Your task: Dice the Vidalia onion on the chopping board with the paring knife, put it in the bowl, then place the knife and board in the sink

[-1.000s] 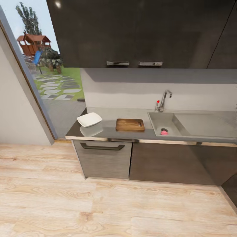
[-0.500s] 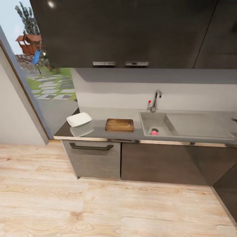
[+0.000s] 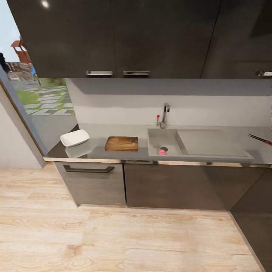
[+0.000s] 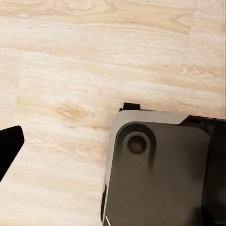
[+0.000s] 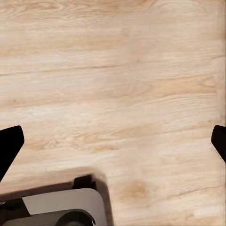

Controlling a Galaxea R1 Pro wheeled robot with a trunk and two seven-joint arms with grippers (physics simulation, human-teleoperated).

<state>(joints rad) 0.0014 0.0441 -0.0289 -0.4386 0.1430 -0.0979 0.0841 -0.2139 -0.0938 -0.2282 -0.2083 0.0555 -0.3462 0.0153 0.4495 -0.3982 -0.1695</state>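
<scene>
The grey sink (image 3: 172, 136) is set into the dark countertop (image 3: 99, 152), with its tap (image 3: 164, 114) behind it. A small pinkish onion (image 3: 162, 152) lies in the basin by the drain. Left of the sink lies the wooden chopping board (image 3: 121, 143); a small dark shape at its right end (image 3: 133, 142) may be the paring knife, too small to tell. The white square bowl (image 3: 74, 138) stands at the counter's left end. My right gripper (image 5: 113, 143) hangs open over the wooden floor. My left gripper (image 4: 113, 143) shows one black fingertip (image 4: 8, 147) set wide, above floor and my base.
Dark wall cabinets (image 3: 113, 37) hang over the counter, and grey drawers with a bar handle (image 3: 88, 169) sit below it. A red-handled tool (image 3: 260, 139) lies at the counter's far right. A glass door (image 3: 26, 98) is at the left. Wooden floor (image 3: 113, 234) stretches between me and the counter.
The whole head view has shifted: counter, bowl, board and sink now sit further left in the picture, so the camera has moved. Nothing on the counter has moved.
</scene>
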